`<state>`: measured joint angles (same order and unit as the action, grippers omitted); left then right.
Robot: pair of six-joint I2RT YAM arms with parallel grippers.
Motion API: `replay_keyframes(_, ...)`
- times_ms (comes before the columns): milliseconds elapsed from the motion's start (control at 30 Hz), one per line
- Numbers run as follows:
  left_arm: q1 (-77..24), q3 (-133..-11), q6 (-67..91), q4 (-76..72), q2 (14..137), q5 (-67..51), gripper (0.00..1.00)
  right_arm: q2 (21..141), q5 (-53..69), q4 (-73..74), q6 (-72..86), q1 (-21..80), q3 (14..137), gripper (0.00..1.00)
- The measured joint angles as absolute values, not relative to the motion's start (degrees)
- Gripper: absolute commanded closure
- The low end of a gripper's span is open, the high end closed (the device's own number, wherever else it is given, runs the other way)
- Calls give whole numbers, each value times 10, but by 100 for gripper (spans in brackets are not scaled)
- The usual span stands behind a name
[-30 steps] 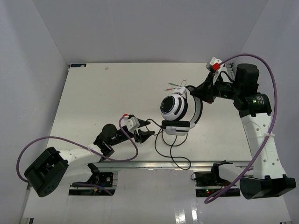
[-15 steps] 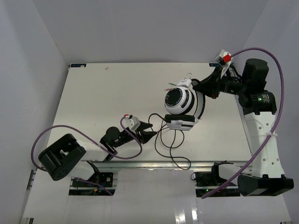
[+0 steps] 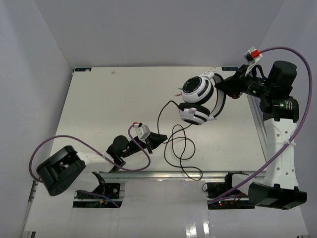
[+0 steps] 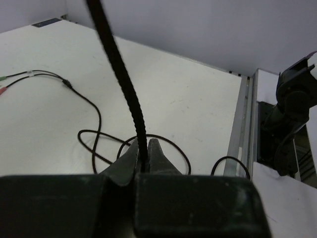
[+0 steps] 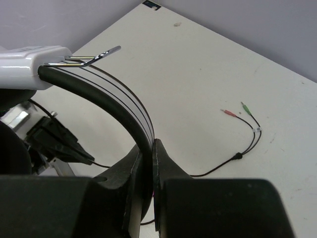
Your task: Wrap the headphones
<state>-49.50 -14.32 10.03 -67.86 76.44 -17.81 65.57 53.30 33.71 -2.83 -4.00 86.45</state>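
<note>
The headphones (image 3: 197,97), white ear cups with black pads, hang tilted over the table's back right. My right gripper (image 3: 221,94) is shut on their black-and-white headband (image 5: 116,101), which curves up and left from the jaws (image 5: 147,148). The thin black cord (image 3: 181,144) runs from the ear cups down into loops on the table. My left gripper (image 3: 162,137) sits low near the front centre, shut on a stretch of the cord (image 4: 123,74) that rises steeply from its jaws (image 4: 142,151). The cord's red and green plugs (image 5: 237,111) lie on the table.
Thick purple cables (image 3: 84,146) arc over both arms. A metal rail (image 3: 148,173) runs along the table's front edge, and one cord loop (image 3: 195,173) hangs over it. White walls enclose the left, back and right sides.
The left gripper has closed on the cord. The right gripper has carried the headphones up and toward the back right, drawing the cord out behind them.
</note>
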Motion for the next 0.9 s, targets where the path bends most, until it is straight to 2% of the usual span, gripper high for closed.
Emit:
replay_keyframes(133,-495,-185,56,-500,626,-158,100,645,457,327,-6,-36,855,92)
replay_keyframes(300,-495,-270,7,-314,552,-139,100,635,362,324,14,6,840,92)
replay_keyframes(600,-495,-391,-2,-11,602,-133,100,642,183,320,-35,115,819,92)
replay_keyframes(900,-495,-554,22,280,617,-173,100,649,8,302,-103,154,772,92)
